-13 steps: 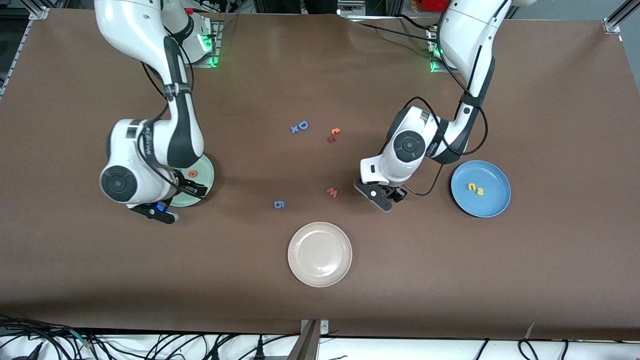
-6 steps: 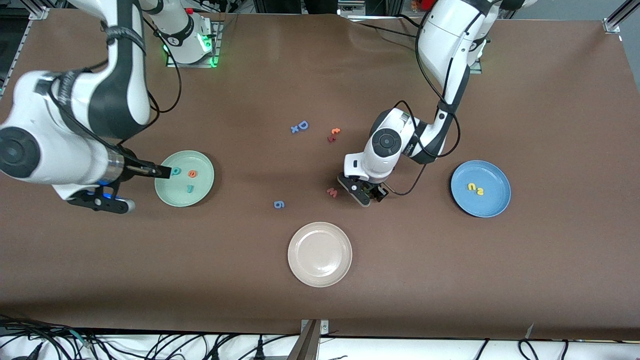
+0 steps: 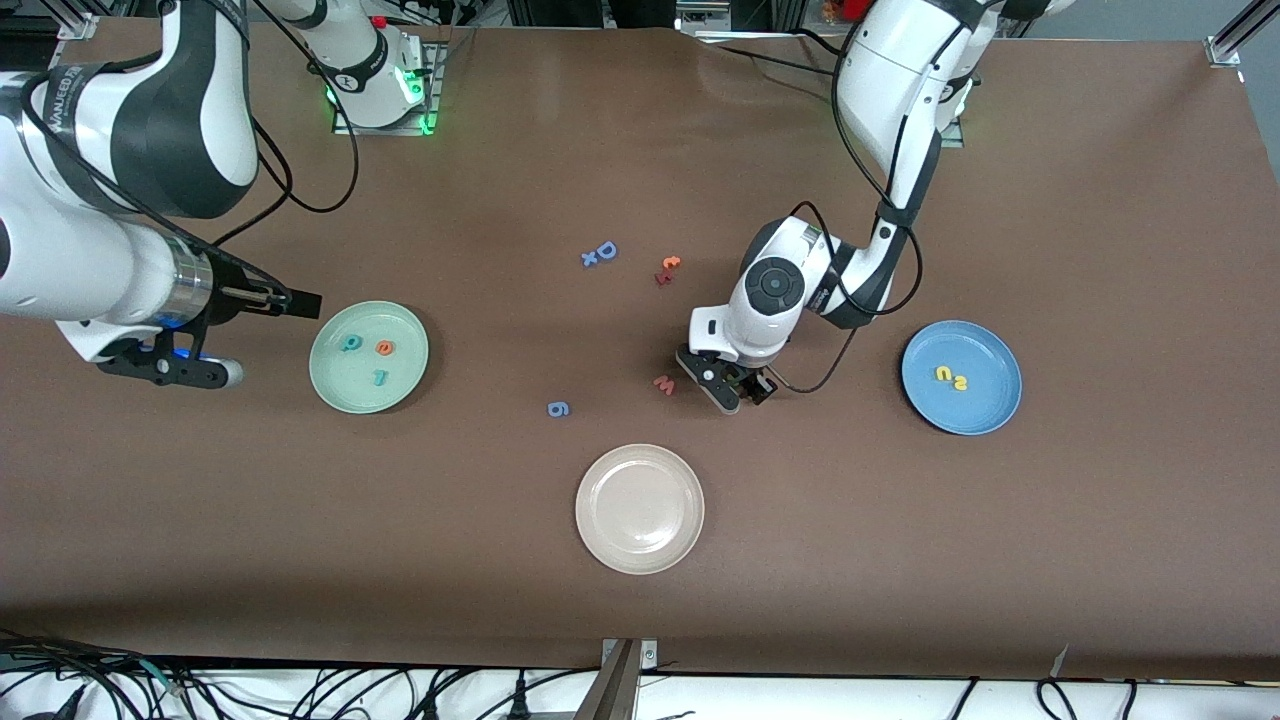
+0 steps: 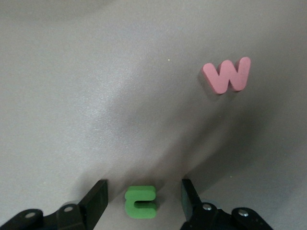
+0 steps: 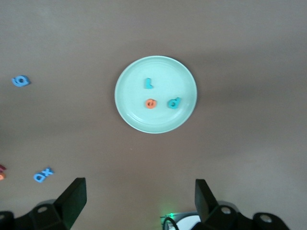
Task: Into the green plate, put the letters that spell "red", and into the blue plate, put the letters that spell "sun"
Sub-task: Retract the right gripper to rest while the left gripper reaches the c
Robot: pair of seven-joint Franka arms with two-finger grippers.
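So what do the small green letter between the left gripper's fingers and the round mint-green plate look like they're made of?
The small green letter looks like foam: thick, matte, soft rounded edges, no shine. The round mint-green plate looks like smooth plastic or melamine, judging by its even colour and faint sheen; ceramic can't be ruled out.

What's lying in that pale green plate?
In the green plate lie three small foam letters: a teal "r", an orange "e" and a teal "d". Nothing covers the plate, so its whole inside shows.
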